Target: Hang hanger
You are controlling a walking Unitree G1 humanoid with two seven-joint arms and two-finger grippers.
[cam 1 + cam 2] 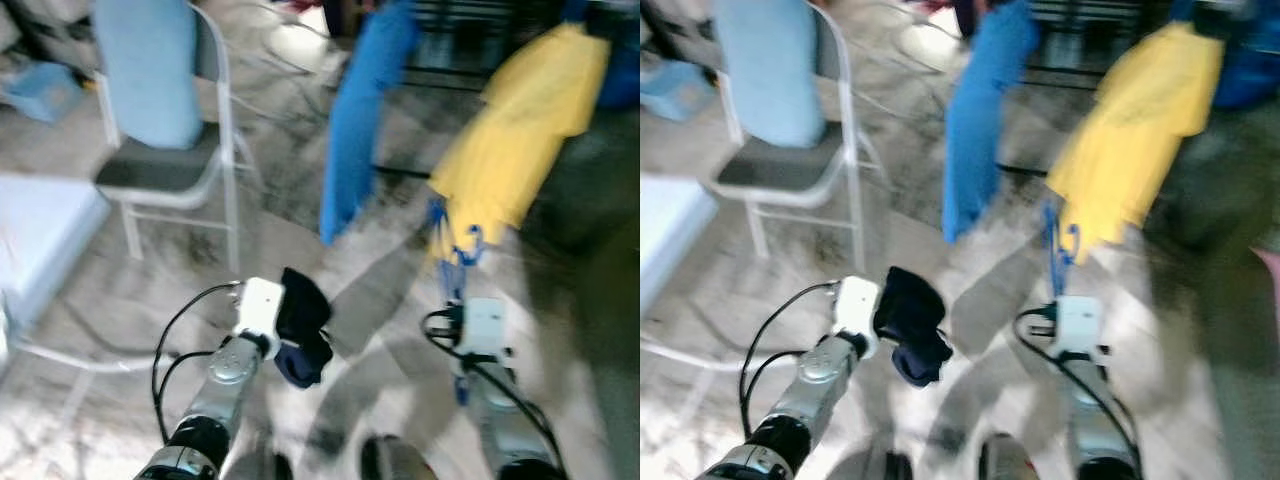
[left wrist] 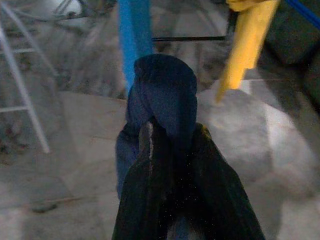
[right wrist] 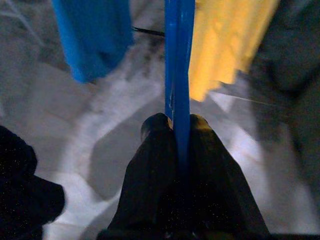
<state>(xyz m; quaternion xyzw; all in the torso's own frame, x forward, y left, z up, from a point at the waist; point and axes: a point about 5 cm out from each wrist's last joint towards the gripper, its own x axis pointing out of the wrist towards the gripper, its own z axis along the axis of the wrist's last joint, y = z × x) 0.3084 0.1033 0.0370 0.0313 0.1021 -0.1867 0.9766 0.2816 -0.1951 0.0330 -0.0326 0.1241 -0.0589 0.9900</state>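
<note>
Both head views are smeared by motion blur, so edges and small detail are hard to read. The floor [image 1: 400,290] is pale, mottled stone or marble with grey veining. At the robot's left a flat white slab [image 1: 40,240] is cut off by the frame edge; what it belongs to cannot be told. Beside it stands a folding chair [image 1: 215,110] of thin white metal tubing with a dark padded seat, and a light blue cloth [image 1: 150,70] draped over its back. Farther ahead a long blue garment [image 1: 360,120] and a yellow garment [image 1: 530,120] hang down; the blue one's top runs out of the frame, so what carries it is not visible. A dark bulk at the far right is too blurred to name.

The right claw [image 3: 179,125] is clenched on the blue hanger [image 3: 177,65], a thin smooth plastic bar that rises from between the black fingers toward the yellow garment's lower edge. The left claw [image 2: 172,137] is clamped on a soft, bunched dark navy cloth [image 2: 162,92], which bulges past its fingertips. Black cables loop from both silver arms.
</note>
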